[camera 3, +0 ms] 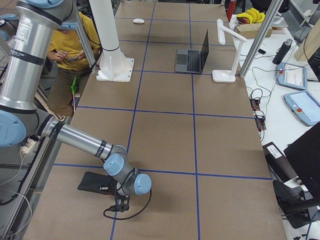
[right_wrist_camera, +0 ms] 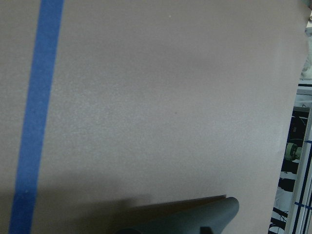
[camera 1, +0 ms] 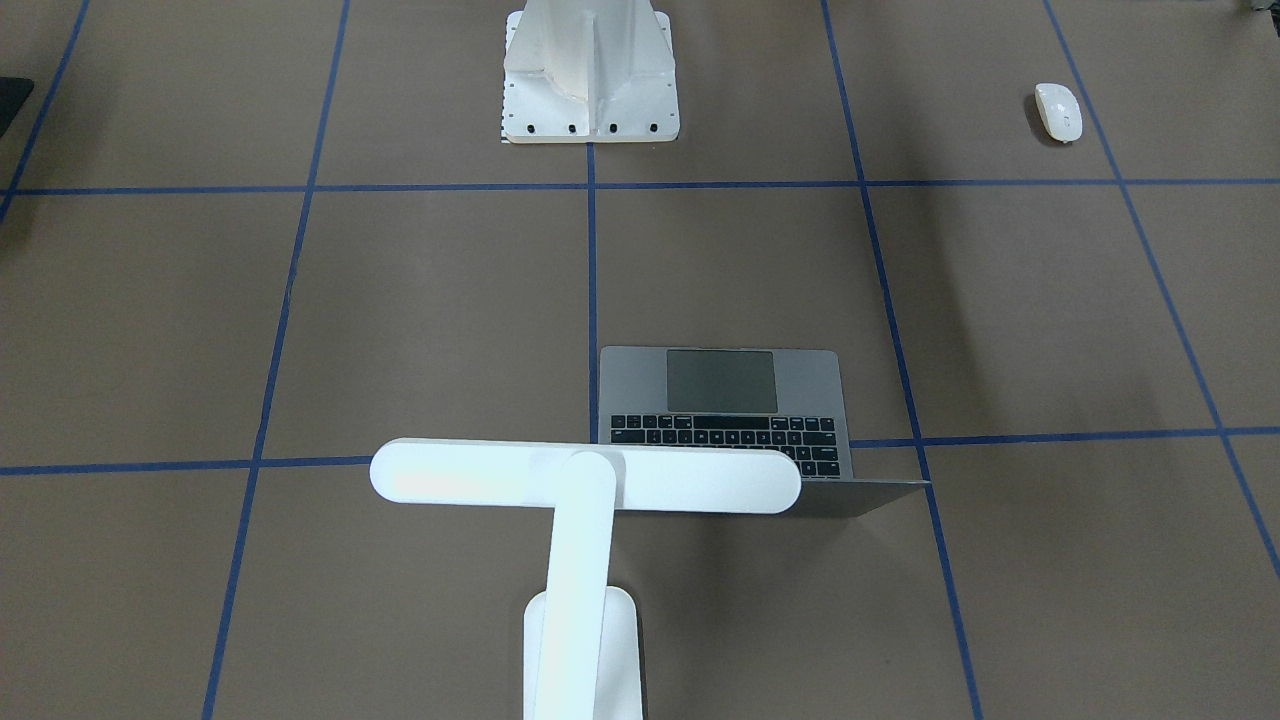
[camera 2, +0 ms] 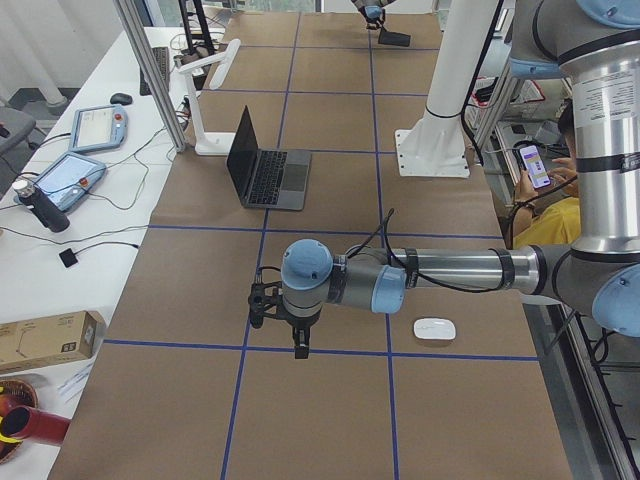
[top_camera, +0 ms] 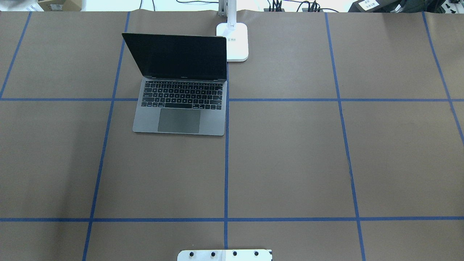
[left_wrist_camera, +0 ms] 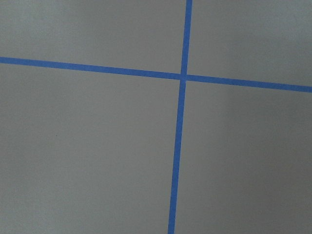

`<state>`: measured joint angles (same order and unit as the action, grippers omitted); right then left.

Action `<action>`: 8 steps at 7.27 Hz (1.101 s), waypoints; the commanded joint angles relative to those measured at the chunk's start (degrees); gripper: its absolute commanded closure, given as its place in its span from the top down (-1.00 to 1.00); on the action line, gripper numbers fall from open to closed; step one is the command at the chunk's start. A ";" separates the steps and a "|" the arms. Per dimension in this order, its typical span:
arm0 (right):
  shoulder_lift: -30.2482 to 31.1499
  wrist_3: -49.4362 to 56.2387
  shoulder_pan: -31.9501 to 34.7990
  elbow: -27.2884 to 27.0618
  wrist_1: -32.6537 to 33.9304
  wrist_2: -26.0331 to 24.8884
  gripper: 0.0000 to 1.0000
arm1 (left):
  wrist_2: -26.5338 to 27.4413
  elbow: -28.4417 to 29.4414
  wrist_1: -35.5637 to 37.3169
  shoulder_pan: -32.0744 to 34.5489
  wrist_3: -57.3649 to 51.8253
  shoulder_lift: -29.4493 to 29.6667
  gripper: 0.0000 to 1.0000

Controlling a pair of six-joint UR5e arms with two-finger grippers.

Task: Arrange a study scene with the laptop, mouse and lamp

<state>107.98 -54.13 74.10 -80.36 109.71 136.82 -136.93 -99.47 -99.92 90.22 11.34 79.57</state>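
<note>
Pinch the light, glossy, likely slippery mouse (camera 2: 434, 328) low across its long sides; the fingers are spread wide on the left gripper (camera 2: 300, 347).

We see the table (top_camera: 290, 163) covered in brown paper, matt and faintly grainy, crossed by strips of smooth blue tape (top_camera: 226, 174). The laptop (top_camera: 214, 125) looks like grey metal with a dull, even sheen. Its keys (top_camera: 181, 95) are matt black plastic and its screen (top_camera: 177, 54) is dark and glossy. The lamp (camera 1: 585, 478) seems to be smooth white plastic, lightly shiny where the light strikes it. The mouse (camera 1: 1058, 110) is glossy white and very smooth. The pedestal (camera 1: 590, 70) looks like white-painted metal with a satin finish. On the left arm (camera 2: 455, 268) we note a bright bare-metal tube and smooth blue-grey joint caps (camera 2: 305, 262). The mat (camera 3: 92, 182) is matt black.
</note>
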 commanded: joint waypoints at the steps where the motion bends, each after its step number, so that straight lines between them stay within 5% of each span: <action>1: -0.13 0.52 0.08 -2.33 0.59 1.61 -1.00 | 0.00 -0.03 0.08 0.04 0.00 0.06 1.00; 5: -1.27 -0.71 0.17 -13.47 0.60 1.61 -1.00 | -0.09 0.06 0.17 0.04 0.09 -0.03 1.00; 8: -10.64 -13.82 0.08 -21.93 0.25 1.78 -1.00 | -0.09 0.24 0.17 0.04 0.35 -0.11 1.00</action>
<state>101.83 -60.69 74.26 -99.22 110.17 138.44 -137.02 -99.28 -99.76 90.26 11.63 79.49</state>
